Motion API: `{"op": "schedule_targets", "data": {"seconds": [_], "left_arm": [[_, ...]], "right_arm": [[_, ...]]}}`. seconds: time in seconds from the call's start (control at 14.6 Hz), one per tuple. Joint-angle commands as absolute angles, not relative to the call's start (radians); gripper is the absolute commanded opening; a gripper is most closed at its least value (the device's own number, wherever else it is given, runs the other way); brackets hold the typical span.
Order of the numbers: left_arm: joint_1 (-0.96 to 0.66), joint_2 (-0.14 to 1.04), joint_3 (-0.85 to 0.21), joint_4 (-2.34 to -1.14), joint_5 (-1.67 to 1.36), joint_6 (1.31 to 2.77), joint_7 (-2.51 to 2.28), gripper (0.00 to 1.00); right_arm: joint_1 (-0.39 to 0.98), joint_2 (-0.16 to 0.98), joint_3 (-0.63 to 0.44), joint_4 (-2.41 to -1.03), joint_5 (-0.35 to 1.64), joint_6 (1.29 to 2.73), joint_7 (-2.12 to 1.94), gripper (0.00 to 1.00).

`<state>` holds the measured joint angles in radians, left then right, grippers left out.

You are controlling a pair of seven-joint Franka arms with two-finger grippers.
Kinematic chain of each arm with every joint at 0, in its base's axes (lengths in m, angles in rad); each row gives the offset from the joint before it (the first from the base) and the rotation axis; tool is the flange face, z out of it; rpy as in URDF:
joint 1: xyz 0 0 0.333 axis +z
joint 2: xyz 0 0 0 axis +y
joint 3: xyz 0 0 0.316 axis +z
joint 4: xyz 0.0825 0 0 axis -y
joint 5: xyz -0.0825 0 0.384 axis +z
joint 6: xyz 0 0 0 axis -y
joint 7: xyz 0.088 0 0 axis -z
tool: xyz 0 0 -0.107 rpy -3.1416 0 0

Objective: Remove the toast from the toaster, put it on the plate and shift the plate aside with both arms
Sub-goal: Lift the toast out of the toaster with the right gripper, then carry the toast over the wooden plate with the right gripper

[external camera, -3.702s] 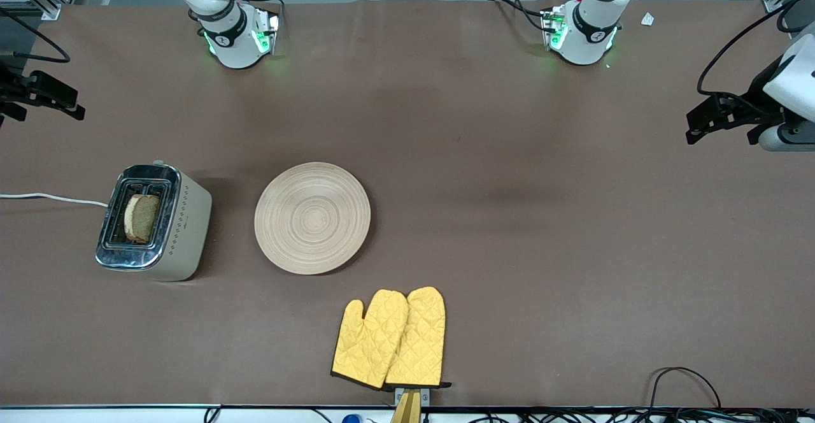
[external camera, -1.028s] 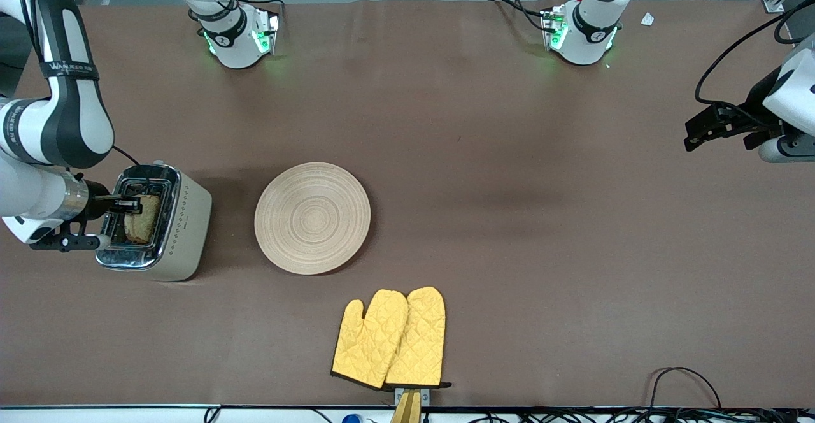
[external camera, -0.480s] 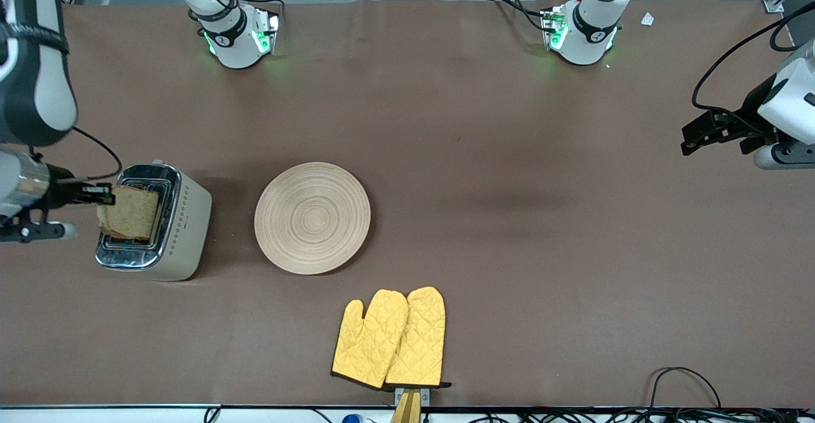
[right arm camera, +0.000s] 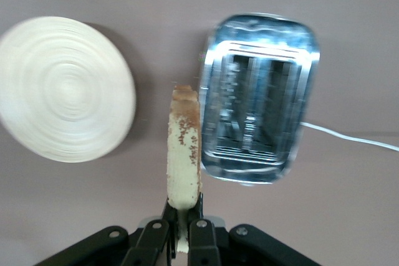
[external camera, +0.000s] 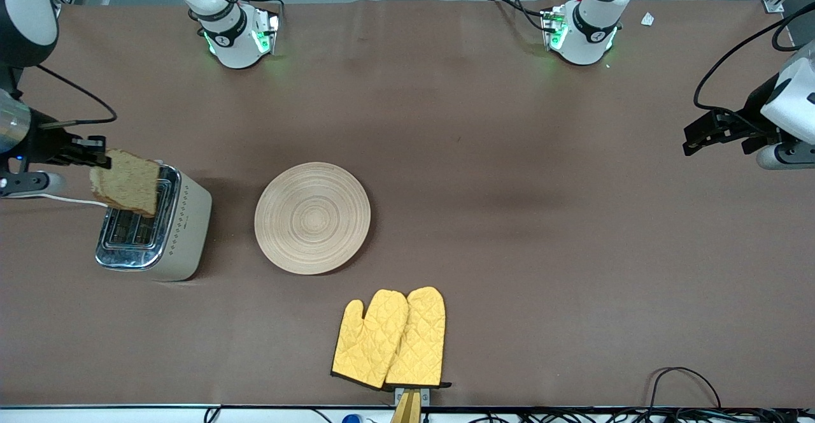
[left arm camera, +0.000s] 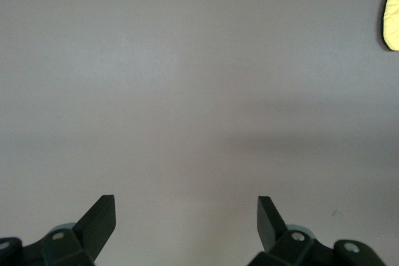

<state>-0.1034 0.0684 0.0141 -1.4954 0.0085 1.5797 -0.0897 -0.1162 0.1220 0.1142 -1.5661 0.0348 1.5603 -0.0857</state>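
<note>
My right gripper [external camera: 95, 154] is shut on the toast [external camera: 125, 181], a brown wholegrain slice held by one edge. It hangs in the air over the toaster [external camera: 153, 222], clear of the slots. The right wrist view shows the toast [right arm camera: 184, 154] edge-on between the shut fingers of the right gripper [right arm camera: 184, 216], with the toaster [right arm camera: 259, 98] and the plate [right arm camera: 62, 88] below. The round beige wooden plate [external camera: 312, 217] lies bare on the table beside the toaster. My left gripper [external camera: 691, 141] waits at the left arm's end of the table, and the left gripper [left arm camera: 187, 216] is open over bare cloth.
A pair of yellow oven mitts [external camera: 389, 339] lies nearer to the front camera than the plate; one mitt's edge [left arm camera: 393, 10] shows in the left wrist view. A white power cord [external camera: 57, 199] runs from the toaster off the table's end. Brown cloth [external camera: 541, 251] covers the table.
My right gripper closed on the toast in the toaster slot, then rose with it, so the slice now hangs free above the toaster. The left arm has barely shifted.
</note>
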Motion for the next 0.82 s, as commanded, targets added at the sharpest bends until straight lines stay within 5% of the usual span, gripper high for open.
{"op": "schedule_targets", "data": {"seconds": [0.0,0.34,0.75], "left_arm": [[-0.103,0.074,0.015,-1.482,0.009,1.598,-0.097,1.0],[-0.089,0.074,0.015,-1.482,0.012,1.597,-0.081,1.0],[-0.089,0.074,0.014,-1.48,0.011,1.595,-0.094,1.0]], "right_arm": [[-0.103,0.165,0.114,-1.594,0.142,1.646,-0.061,0.0],[-0.029,0.227,0.112,-1.762,0.297,1.886,-0.052,0.0],[0.055,0.305,0.112,-1.858,0.566,1.997,0.014,0.0]]}}
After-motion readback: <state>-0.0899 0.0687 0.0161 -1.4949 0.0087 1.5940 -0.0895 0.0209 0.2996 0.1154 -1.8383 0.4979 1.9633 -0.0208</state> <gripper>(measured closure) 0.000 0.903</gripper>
